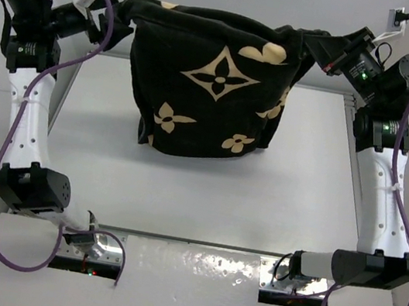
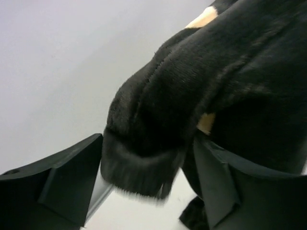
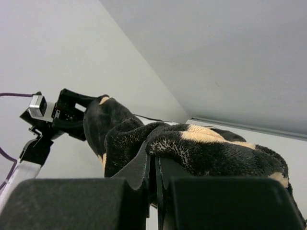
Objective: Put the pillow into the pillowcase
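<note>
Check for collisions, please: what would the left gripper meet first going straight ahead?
Probably the pillowcase: its black corner sits between the open fingers of the left gripper, right ahead, though depth is unclear.

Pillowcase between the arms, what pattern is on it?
The pillowcase is black with tan four-petal flowers and a diamond motif; best seen in the top external view.

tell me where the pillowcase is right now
In the top view the pillowcase hangs over the far middle of the table, strung between the left fingers at its left corner and the right fingers at its right.
</note>
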